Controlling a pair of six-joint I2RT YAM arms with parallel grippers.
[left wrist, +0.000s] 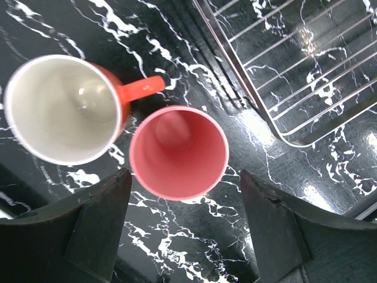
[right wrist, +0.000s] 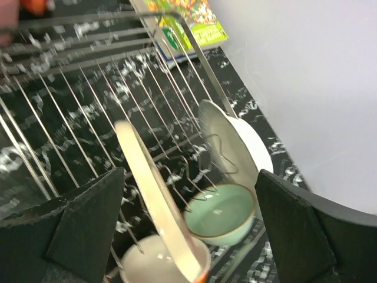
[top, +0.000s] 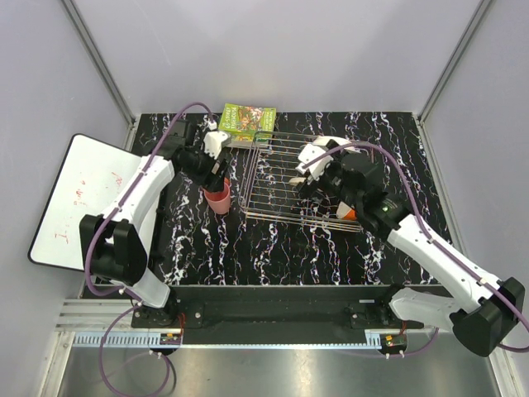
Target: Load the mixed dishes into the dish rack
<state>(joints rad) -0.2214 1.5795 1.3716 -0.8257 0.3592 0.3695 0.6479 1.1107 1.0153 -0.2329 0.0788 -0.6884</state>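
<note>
A salmon-pink cup [left wrist: 178, 152] stands upright on the black marble table, just left of the dish rack [left wrist: 306, 76]. An orange-red mug with a cream inside [left wrist: 63, 109] stands beside it. My left gripper [left wrist: 185, 236] is open and hovers above the table just short of the pink cup [top: 218, 198]. My right gripper [right wrist: 188, 230] is open and empty over the right end of the rack [top: 273, 178]. Below it, a cream plate on edge [right wrist: 154, 194], a white plate [right wrist: 244, 138], a pale green bowl [right wrist: 221, 213] and a cream bowl with an orange outside [right wrist: 153, 265] sit in the rack.
A green book [top: 246, 121] lies at the back, touching the rack's far rim. A white board with red scribbles [top: 83, 194] lies off the table's left edge. Grey walls enclose the back and sides.
</note>
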